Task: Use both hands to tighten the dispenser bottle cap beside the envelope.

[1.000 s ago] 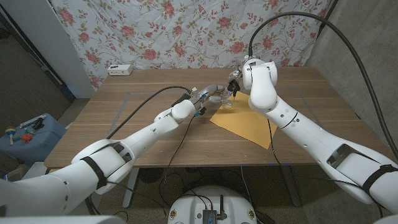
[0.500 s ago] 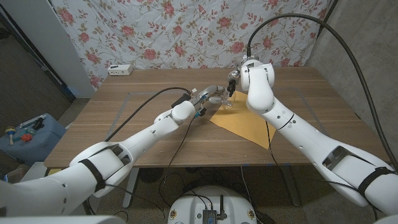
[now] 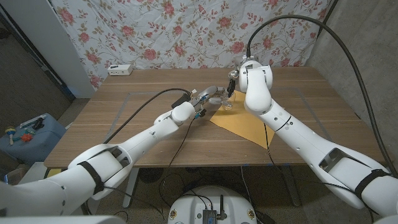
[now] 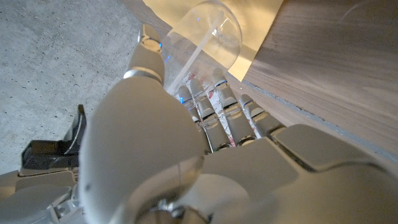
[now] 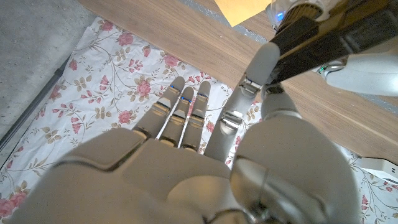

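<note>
Fingers of my left hand (image 3: 208,97) wrap the clear dispenser bottle (image 4: 202,37), holding it at the far corner of the yellow envelope (image 3: 244,125) near mid-table. My right hand (image 3: 234,82) is just above and behind the bottle with three fingers extended, gripping the bottle's black pump top between thumb and forefinger in the right wrist view. Whether the cap is tight I cannot tell; by my judgement the twisting remains to be done. A white box (image 3: 120,70) sits well apart at the table's far left edge.
</note>
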You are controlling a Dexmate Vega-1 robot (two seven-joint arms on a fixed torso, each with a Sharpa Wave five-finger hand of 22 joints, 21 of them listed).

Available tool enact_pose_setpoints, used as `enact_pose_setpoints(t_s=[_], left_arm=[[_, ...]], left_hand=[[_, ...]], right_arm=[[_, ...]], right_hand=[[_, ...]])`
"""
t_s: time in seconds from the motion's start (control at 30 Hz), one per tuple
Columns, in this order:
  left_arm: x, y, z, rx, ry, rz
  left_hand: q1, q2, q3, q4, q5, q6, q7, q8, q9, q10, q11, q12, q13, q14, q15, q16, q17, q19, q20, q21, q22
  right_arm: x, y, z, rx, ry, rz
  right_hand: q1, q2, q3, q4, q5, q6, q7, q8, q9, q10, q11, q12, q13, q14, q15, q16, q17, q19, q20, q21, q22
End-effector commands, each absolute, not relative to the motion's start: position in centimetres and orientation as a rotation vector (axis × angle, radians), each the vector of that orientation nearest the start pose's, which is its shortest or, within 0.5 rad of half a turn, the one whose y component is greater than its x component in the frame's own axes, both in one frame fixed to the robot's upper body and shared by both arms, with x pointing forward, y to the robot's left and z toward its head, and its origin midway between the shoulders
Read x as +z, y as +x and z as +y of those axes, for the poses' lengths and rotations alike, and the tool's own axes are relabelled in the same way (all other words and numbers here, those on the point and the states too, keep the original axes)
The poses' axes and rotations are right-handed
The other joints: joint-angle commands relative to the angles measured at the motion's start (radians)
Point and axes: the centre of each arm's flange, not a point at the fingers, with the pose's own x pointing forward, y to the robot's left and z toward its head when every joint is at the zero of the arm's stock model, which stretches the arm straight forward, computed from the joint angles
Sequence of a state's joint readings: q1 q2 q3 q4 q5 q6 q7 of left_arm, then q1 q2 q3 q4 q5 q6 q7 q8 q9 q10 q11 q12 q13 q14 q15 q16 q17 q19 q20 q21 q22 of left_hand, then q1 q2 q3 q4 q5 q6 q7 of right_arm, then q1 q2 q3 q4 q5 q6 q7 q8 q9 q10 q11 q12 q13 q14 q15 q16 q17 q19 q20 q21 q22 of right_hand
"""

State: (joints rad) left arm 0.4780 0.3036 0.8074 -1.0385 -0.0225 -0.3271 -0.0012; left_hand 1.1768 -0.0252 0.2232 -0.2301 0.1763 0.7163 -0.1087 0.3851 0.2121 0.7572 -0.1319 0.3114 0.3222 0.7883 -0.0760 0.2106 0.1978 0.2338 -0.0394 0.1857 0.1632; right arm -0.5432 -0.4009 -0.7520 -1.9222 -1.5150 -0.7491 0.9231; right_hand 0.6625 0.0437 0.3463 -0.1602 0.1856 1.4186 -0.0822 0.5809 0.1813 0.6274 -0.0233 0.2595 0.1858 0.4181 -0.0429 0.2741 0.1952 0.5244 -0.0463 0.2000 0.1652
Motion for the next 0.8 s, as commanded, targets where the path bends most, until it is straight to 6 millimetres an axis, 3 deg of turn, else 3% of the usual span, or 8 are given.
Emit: enact_pose_setpoints(t_s=[0.03, 0.23, 0.47, 0.63, 0.73, 0.8], left_arm=[[0.0, 67.6, 6.6, -0.473, 0.701, -0.706], [-0.1, 67.7, 6.6, -0.475, 0.698, -0.706], [0.1, 67.7, 6.7, -0.472, 0.697, -0.710], [0.1, 67.7, 6.8, -0.472, 0.697, -0.710], [0.1, 67.7, 6.8, -0.473, 0.696, -0.710], [0.1, 67.7, 6.9, -0.474, 0.696, -0.709]], left_hand=[[-0.079, 0.124, 0.084, 0.078, 0.007, 0.164, 0.015, 0.024, 0.002, 0.084, -0.034, 0.009, 0.198, 0.023, -0.108, 0.006, 0.005, 0.009, -0.095, -0.003, 0.001], [-0.078, 0.124, 0.084, 0.077, 0.007, 0.163, 0.014, 0.024, 0.002, 0.084, -0.034, 0.008, 0.199, 0.023, -0.108, 0.006, 0.005, 0.009, -0.095, -0.003, 0.001], [-0.079, 0.124, 0.084, 0.077, 0.008, 0.164, 0.015, 0.024, 0.002, 0.086, -0.035, 0.008, 0.200, 0.026, -0.108, 0.007, 0.004, 0.009, -0.094, -0.003, 0.001], [-0.080, 0.124, 0.084, 0.078, 0.007, 0.164, 0.016, 0.024, 0.002, 0.086, -0.034, 0.008, 0.200, 0.026, -0.107, 0.007, 0.004, 0.009, -0.094, -0.003, 0.001], [-0.080, 0.124, 0.084, 0.078, 0.007, 0.163, 0.016, 0.024, 0.002, 0.086, -0.035, 0.007, 0.201, 0.027, -0.109, 0.007, 0.004, 0.009, -0.095, -0.003, 0.001], [-0.080, 0.123, 0.083, 0.078, 0.007, 0.163, 0.016, 0.023, 0.002, 0.084, -0.034, 0.006, 0.201, 0.026, -0.107, 0.007, 0.004, 0.009, -0.094, -0.003, 0.001]], right_arm=[[13.2, 54.0, -11.2, -0.326, -1.661, -0.194], [13.3, 53.9, -11.3, -0.332, -1.659, -0.187], [13.5, 53.6, -11.4, -0.356, -1.661, -0.184], [13.7, 53.3, -11.6, -0.353, -1.676, -0.172], [13.8, 52.9, -11.8, -0.361, -1.678, -0.182], [13.8, 52.7, -12.0, -0.369, -1.681, -0.187]], right_hand=[[-0.015, -0.008, -0.006, 0.010, -0.005, 0.007, 0.004, 0.012, -0.001, 0.013, 0.005, 0.002, 0.003, 0.015, -0.058, 0.002, 0.000, 0.010, -0.003, 0.002, 0.005], [-0.072, -0.040, -0.033, 0.030, -0.008, -0.013, 0.013, 0.014, -0.005, 0.009, 0.016, -0.013, 0.003, 0.016, -0.050, -0.007, 0.002, 0.008, 0.002, -0.002, 0.005], [-0.132, -0.044, -0.054, 0.056, -0.008, -0.034, 0.014, -0.001, -0.006, 0.023, 0.023, -0.018, 0.004, 0.020, -0.044, -0.010, 0.009, 0.007, 0.008, -0.004, 0.006], [-0.174, -0.055, -0.071, 0.067, -0.004, -0.115, 0.006, -0.049, -0.003, 0.003, 0.034, -0.037, 0.006, 0.015, -0.033, -0.020, 0.011, 0.001, 0.017, -0.007, 0.006], [-0.192, -0.055, -0.077, 0.070, -0.002, -0.184, 0.001, -0.087, 0.000, -0.028, 0.053, -0.054, 0.007, 0.004, -0.022, -0.030, 0.012, -0.006, 0.024, -0.009, 0.006], [-0.193, -0.056, -0.078, 0.068, -0.002, -0.203, -0.001, -0.098, 0.001, -0.036, 0.051, -0.058, 0.008, -0.001, -0.018, -0.033, 0.013, -0.013, 0.027, -0.011, 0.006]])
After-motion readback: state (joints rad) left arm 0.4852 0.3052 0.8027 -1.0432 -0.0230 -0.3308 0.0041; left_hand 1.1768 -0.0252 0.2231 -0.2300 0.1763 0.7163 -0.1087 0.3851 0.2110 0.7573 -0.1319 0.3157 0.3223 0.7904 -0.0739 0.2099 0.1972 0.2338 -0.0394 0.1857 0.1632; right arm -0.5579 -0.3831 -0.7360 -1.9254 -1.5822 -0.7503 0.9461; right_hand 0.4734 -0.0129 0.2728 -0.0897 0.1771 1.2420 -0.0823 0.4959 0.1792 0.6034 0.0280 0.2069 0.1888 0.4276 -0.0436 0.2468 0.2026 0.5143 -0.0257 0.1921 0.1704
